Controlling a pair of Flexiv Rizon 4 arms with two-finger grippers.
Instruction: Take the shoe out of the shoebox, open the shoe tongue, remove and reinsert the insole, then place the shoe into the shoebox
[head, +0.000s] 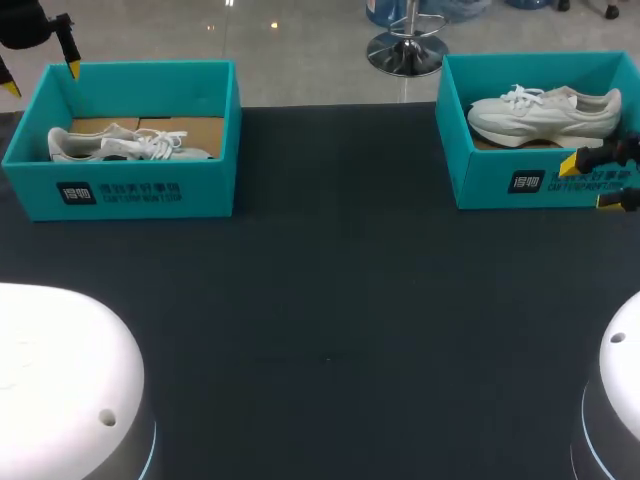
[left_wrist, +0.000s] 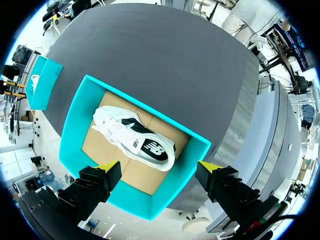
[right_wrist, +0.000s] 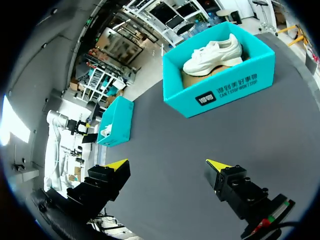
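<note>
Table: a dark table (head: 330, 300). Clock directions are read on it from the head view, with 12 o'clock at the far edge.
Left shoebox: the teal left shoebox (head: 125, 190) stands at 10 o'clock, open-topped, and holds the left shoe (head: 130, 146).
Right shoebox: the teal right shoebox (head: 520, 180) stands at 2 o'clock and holds the right shoe (head: 545, 112), upright on its sole.
Left gripper: the left gripper (head: 40, 78) hangs high by the left shoebox's 10 o'clock corner, fingers spread wide with nothing between them.
Right gripper: the right gripper (head: 589, 183) sits just before the right shoebox's near wall, toward 3 o'clock, also spread and empty.
Governing relation: the left shoe lies almost straight beneath the left gripper (left_wrist: 159, 166), its long axis running 9 to 3 o'clock along the box. The finger line stands oblique to that axis. By judgement the right arm is the one to act, and a reach into the right shoebox for its shoe is what the next move calls for.
Left wrist view alone: the left shoe (left_wrist: 132, 137) rests on its sole on the cardboard floor (left_wrist: 100, 150), dark insole showing through the opening. The head view half hides this behind the box wall.
Right wrist view alone: the right shoe (right_wrist: 212, 54) lies well ahead of the right gripper (right_wrist: 167, 164), with the box's near wall between them.
Stage: judged the first step, as neither shoe has been lifted out.
</note>
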